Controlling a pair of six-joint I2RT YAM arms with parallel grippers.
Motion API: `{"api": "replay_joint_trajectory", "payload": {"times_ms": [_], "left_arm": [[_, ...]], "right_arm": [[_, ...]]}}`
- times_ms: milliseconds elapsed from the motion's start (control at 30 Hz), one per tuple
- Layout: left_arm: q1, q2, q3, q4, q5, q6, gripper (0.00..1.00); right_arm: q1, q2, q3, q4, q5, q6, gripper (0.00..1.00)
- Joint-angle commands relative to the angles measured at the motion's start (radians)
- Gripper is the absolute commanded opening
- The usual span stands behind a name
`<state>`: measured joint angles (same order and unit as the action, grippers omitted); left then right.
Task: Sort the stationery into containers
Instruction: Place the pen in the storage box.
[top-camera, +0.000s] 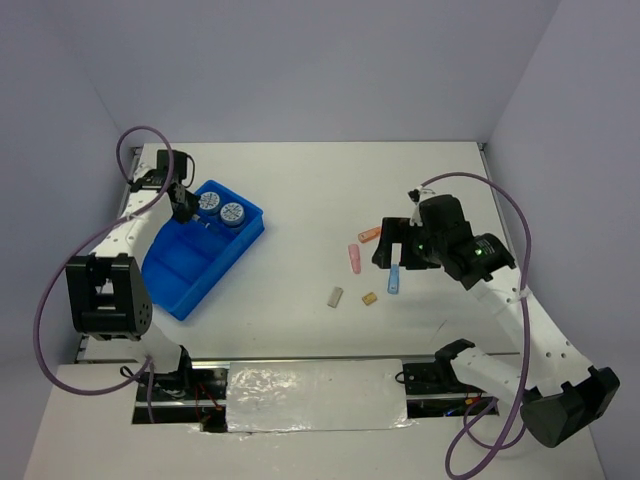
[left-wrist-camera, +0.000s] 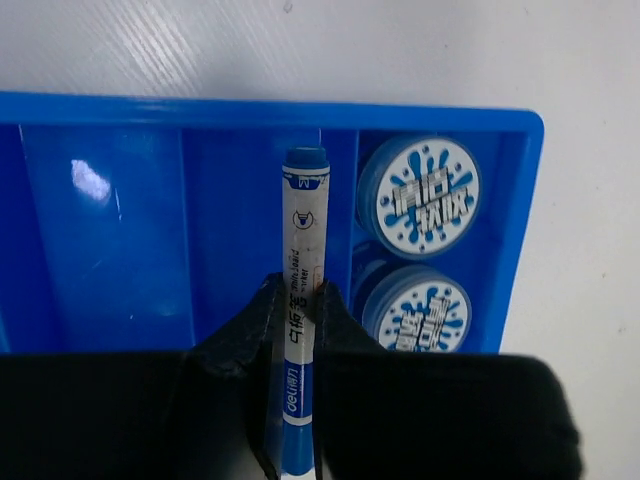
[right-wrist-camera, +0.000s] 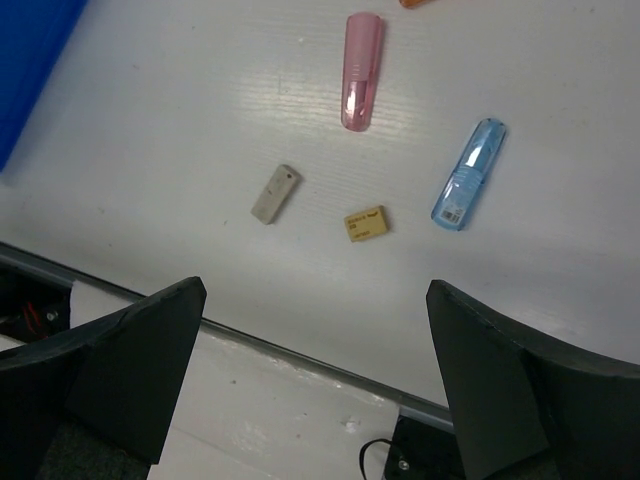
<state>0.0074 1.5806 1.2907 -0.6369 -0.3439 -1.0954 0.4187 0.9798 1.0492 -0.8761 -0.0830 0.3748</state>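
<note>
While the blue tray (top-camera: 185, 262) sits at mid-left of the top view, the left gripper (left-wrist-camera: 298, 300) pinches the pen (left-wrist-camera: 303, 220) over it, beside the corner compartment holding two discs (left-wrist-camera: 425, 195). The right gripper (right-wrist-camera: 312, 300) gapes wide above the table (top-camera: 300, 200): pink capsule (right-wrist-camera: 361, 70), light-blue capsule (right-wrist-camera: 468, 173), orange capsule (top-camera: 368, 236), grey block (right-wrist-camera: 275, 193) and tan block (right-wrist-camera: 366, 222) lie loose.

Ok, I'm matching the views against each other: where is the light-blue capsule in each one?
Top external: light-blue capsule right of centre.
Left wrist: not in it.
Right wrist: capsule at upper right.
Shared landmark: pink capsule, to its upper left in both.
</note>
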Motion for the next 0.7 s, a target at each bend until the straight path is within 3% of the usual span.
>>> {"api": "replay_joint_trajectory", "payload": {"times_ms": [0, 67, 167, 267, 333, 533, 667], "left_arm": [[0.034, 0.015, 0.025, 0.086, 0.036, 0.029, 0.18], [0.039, 0.025, 0.027, 0.083, 0.023, 0.032, 0.21], [0.046, 0.039, 0.015, 0.095, 0.029, 0.035, 0.33], [0.048, 0.051, 0.01, 0.088, 0.039, 0.037, 0.63], [0.048, 0.053, 0.001, 0.088, 0.055, 0.034, 0.74], [0.049, 0.015, -0.027, 0.106, 0.085, 0.043, 0.82], [0.023, -0.004, 0.056, 0.057, 0.146, 0.173, 0.83]], "right_arm": [[0.002, -0.007, -0.015, 0.075, -0.058, 0.021, 1.0], [0.002, -0.01, -0.023, 0.078, -0.057, 0.023, 1.0], [0.0, -0.007, -0.021, 0.078, -0.057, 0.024, 1.0], [0.002, 0.0, -0.017, 0.074, -0.052, 0.023, 1.0], [-0.001, 0.005, -0.014, 0.069, -0.044, 0.023, 1.0], [0.0, 0.023, -0.06, 0.092, 0.012, 0.022, 1.0], [0.002, 0.133, -0.132, 0.103, 0.075, 0.056, 0.96]]}}
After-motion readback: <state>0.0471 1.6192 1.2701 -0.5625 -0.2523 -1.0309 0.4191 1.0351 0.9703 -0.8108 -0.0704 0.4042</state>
